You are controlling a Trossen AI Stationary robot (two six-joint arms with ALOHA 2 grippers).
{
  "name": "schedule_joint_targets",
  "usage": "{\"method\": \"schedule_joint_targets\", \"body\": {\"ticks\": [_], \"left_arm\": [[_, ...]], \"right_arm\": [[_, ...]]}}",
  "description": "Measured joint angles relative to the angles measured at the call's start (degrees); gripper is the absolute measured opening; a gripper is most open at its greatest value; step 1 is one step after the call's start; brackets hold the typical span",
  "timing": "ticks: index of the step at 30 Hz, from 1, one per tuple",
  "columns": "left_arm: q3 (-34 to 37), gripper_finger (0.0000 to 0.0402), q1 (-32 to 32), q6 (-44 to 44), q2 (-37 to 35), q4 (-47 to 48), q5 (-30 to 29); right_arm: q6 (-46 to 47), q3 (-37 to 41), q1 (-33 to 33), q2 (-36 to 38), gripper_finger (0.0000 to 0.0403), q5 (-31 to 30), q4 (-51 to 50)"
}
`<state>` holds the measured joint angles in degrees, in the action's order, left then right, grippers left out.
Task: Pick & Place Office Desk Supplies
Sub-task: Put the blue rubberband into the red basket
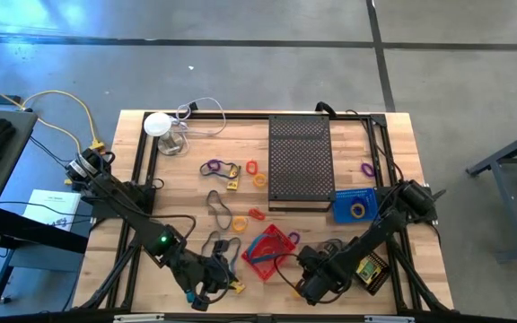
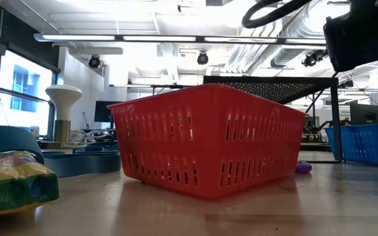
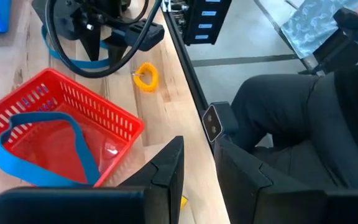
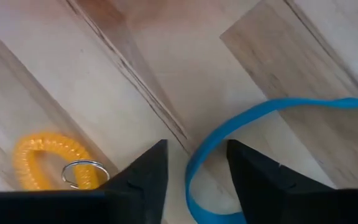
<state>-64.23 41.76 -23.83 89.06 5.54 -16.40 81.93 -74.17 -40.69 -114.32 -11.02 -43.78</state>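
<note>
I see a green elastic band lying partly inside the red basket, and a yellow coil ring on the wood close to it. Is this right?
Not quite: the band draped in the red basket is blue, not green, as the left wrist view shows. The rest holds: the yellow coil ring lies on the wooden table close to the basket.

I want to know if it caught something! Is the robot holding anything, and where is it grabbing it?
Nothing is held. The right gripper is open above the table with a blue band lying between its fingers, not pinched. The left gripper is open and empty.
</note>
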Motion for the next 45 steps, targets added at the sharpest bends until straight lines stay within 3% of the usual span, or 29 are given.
{"method": "schedule_joint_targets", "body": {"ticks": [8, 16, 24, 30, 36, 45], "left_arm": [[0.0, 0.0086, -0.05, 0.86, 0.0, 0.22, 0.0], [0.0, 0.0086, -0.37, 2.82, 0.0, 0.07, 0.03], [0.02, 0.0086, -0.38, 4.93, 0.0, -0.14, -1.55], [0.07, 0.0086, -0.88, 10.02, 0.0, -5.09, -5.77], [0.17, 0.0086, -1.93, 10.56, 0.0, -6.55, -6.02], [0.7, 0.0086, -1.53, 10.56, 1.47, -7.05, -5.91]], "right_arm": [[-1.53, 0.06, 0.35, -0.04, 0.0011, 0.24, -1.81], [-4.71, 0.03, 0.11, 2.4, 0.0003, -2.28, -3.52], [-10.79, -7.61, -3.55, 6.19, 0.0003, -9.87, -3.93], [-30.2, -14.97, -5.74, 6.5, 0.0003, -23.83, 8.71], [-51.51, -15.26, -5.4, 6.49, 0.0003, -23.26, 26.75], [-59.21, -15.26, -1.45, 6.43, 0.0003, -30.68, 29.25]]}}
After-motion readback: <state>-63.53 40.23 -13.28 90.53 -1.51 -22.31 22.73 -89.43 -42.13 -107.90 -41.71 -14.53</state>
